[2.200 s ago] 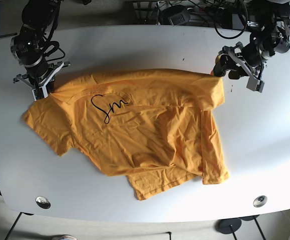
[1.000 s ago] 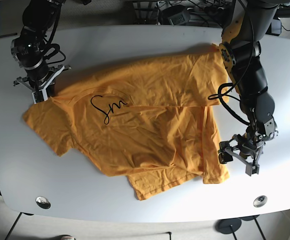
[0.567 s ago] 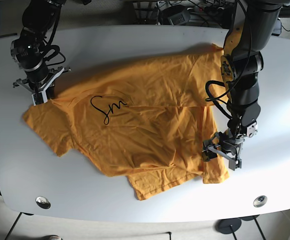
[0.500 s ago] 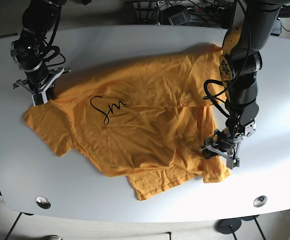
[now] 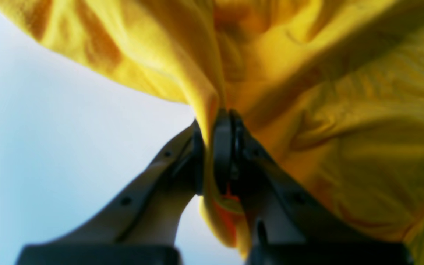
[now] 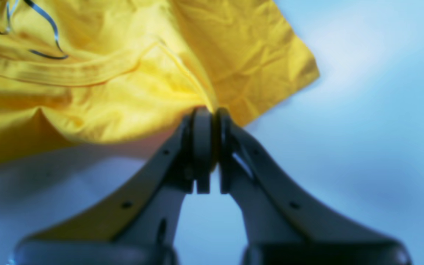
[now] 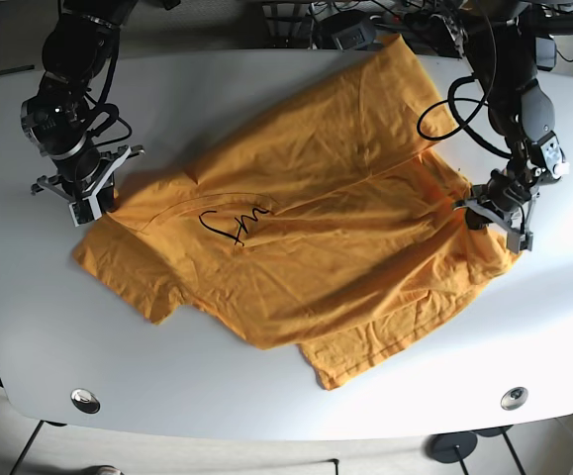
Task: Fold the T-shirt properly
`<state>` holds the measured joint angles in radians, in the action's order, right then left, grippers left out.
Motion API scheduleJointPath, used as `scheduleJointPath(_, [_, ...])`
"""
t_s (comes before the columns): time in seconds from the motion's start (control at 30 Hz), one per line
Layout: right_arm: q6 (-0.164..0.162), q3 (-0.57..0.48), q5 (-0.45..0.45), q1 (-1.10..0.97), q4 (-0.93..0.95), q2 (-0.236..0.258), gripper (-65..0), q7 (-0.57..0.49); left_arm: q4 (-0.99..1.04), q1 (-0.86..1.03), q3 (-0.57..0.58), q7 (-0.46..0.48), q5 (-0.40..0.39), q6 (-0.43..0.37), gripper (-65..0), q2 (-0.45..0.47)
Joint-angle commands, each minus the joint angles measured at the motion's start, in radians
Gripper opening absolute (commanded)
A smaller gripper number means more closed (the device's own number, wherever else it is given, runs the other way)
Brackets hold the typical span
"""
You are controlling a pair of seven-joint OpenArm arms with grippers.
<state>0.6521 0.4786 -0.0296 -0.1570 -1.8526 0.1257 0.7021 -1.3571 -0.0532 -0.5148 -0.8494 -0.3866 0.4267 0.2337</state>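
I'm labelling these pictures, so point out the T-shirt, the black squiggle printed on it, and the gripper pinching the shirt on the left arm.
T-shirt (image 7: 345, 228), base view, middle of the orange body.
Black squiggle (image 7: 235, 223), base view, centre of the print.
Left gripper (image 5: 212, 125), left wrist view, between the fingers shut on the cloth.

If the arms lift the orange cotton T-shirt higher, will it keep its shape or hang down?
The orange cotton T-shirt likely sags: it bunches at the left gripper and wrinkles across the white table. Probably light, as small pinches like the right gripper's hold it.
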Motion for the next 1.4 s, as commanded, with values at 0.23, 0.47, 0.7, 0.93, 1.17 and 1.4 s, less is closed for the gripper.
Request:
scheduleJointPath(0.23, [-0.004, 0.002, -0.014, 0.007, -0.015, 0.012, -63.1, -0.025, -0.387, 0.312, -0.138, -0.041, -0.062, 0.001, -65.0, -0.058])
scheduleJointPath(0.47, [0.038, 0.002, -0.008, -0.008, -0.015, 0.009, -63.1, -0.025, -0.502, 0.413, -0.156, -0.041, -0.056, 0.001, -65.0, -0.104])
scheduleJointPath(0.7, [0.038, 0.002, -0.008, -0.006, -0.019, 0.009, -63.1, -0.025, -0.508, 0.411, -0.160, -0.041, -0.056, 0.001, -24.4, -0.099])
scheduleJointPath(0.93, [0.034, 0.002, -0.013, -0.002, -0.017, 0.009, -63.1, -0.025, -0.552, 0.411, -0.158, -0.043, -0.124, 0.016, -21.9, -0.093])
scheduleJointPath(1.17, [0.031, 0.002, -0.013, 0.000, -0.017, 0.009, -63.1, -0.025, -0.399, 0.121, -0.055, -0.043, -0.182, 0.028, -22.2, 0.000])
scheduleJointPath(1.4, [0.033, 0.002, -0.005, 0.015, -0.019, -0.018, -63.1, -0.025, 0.080, -0.350, 0.074, 0.014, 0.116, 0.034, -22.2, 0.005])
